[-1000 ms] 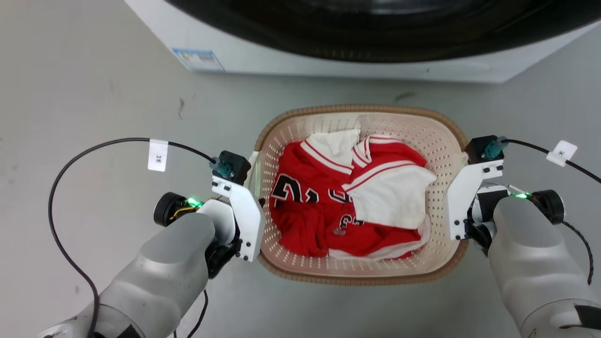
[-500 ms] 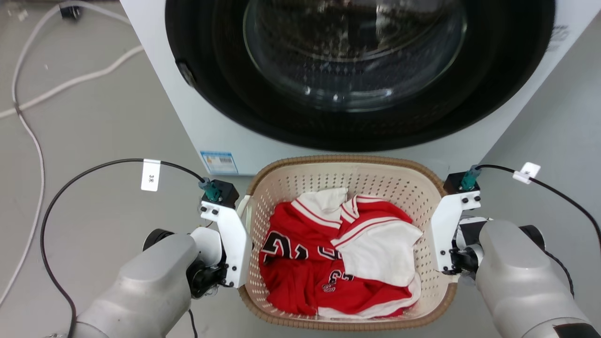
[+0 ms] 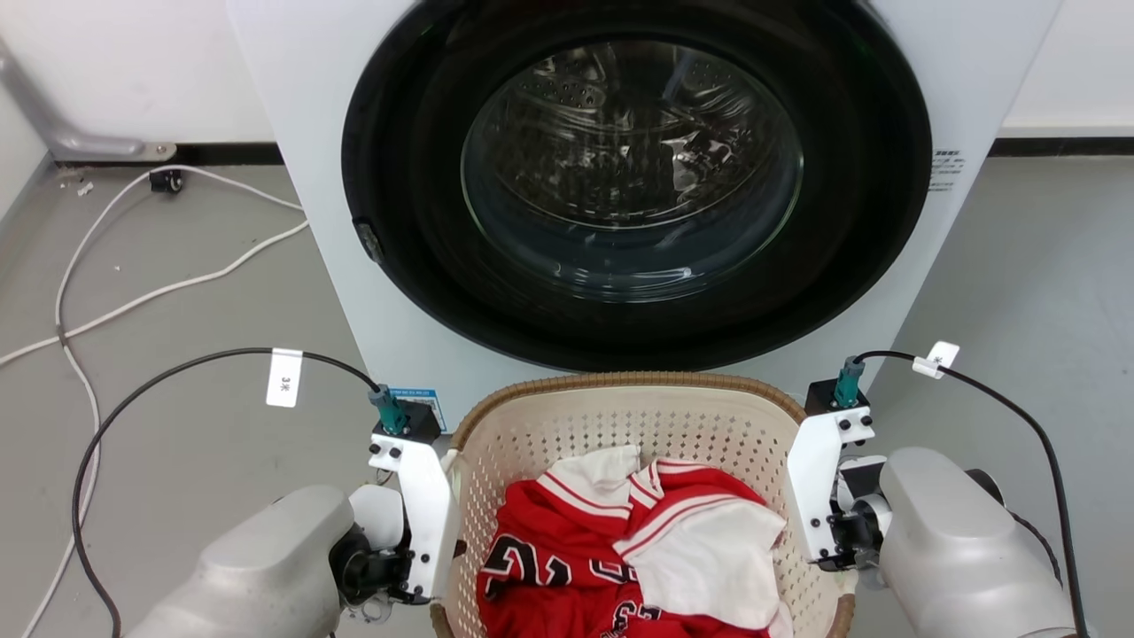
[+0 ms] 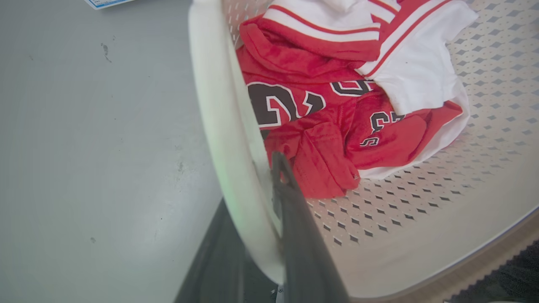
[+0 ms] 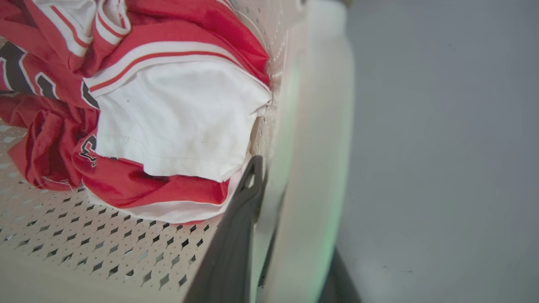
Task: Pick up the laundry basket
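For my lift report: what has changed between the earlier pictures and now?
Mostly the head camera moved: it tilted up, bringing the whole door of the washing machine into view. Nothing was grasped or released. The left pincer and right pincer stay clamped on the handles of the laundry basket, the clothes lie unchanged. The basket rose, too.

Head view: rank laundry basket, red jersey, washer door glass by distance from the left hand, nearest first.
1. laundry basket: its left-side handle is in the left hand.
2. red jersey: inside the basket, to the hand's right.
3. washer door glass: ahead, beyond the basket.
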You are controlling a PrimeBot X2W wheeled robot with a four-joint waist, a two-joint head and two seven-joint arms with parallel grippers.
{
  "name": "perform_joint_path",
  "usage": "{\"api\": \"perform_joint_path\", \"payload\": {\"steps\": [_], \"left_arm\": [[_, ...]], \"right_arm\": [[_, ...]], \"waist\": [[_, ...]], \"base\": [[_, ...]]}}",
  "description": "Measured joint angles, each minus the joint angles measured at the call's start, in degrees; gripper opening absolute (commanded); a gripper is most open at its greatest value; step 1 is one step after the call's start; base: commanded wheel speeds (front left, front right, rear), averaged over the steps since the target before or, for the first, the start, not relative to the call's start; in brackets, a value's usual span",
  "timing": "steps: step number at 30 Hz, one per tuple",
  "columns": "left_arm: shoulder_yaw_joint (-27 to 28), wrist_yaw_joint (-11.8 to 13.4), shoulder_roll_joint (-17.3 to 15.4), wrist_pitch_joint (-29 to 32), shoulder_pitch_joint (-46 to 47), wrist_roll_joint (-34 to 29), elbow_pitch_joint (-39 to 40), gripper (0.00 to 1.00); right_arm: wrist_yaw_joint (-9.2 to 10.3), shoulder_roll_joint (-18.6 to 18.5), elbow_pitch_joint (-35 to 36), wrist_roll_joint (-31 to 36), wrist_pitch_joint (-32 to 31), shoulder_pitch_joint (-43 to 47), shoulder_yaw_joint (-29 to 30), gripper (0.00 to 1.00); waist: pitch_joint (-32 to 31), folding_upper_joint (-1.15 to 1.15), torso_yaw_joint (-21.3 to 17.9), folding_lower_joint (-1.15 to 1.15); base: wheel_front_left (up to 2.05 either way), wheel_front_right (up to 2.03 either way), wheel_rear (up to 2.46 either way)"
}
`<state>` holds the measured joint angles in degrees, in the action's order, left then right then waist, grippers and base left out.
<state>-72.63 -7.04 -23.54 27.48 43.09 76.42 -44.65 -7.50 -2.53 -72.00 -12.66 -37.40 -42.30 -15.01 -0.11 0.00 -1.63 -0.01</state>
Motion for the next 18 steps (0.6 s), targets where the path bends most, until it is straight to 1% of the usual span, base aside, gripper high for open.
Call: {"api": "perform_joint_path", "payload": {"steps": [5,14,18], "left_arm": [[-0.25,0.03,-0.69,2.69,-0.88,0.27,1.89,0.00],[-0.47,0.04,-1.26,6.73,-2.06,1.51,2.96,0.00],[-0.58,0.04,-1.30,7.24,-2.68,1.63,3.25,0.00]], "right_arm": [[-0.01,-0.71,0.10,-1.75,-1.32,0.08,-1.92,0.00],[0.00,-0.76,-0.02,-5.79,-5.63,0.80,-3.80,0.00],[0.01,-0.85,0.27,-6.97,-6.51,1.49,-4.75,0.00]], "waist": [[-1.09,0.00,-0.34,0.00],[-2.25,0.00,-0.13,0.00],[-2.41,0.00,-0.11,0.00]], "base": [[0.00,0.00,0.00],[0.00,0.00,0.00],[0.00,0.00,0.00]]}}
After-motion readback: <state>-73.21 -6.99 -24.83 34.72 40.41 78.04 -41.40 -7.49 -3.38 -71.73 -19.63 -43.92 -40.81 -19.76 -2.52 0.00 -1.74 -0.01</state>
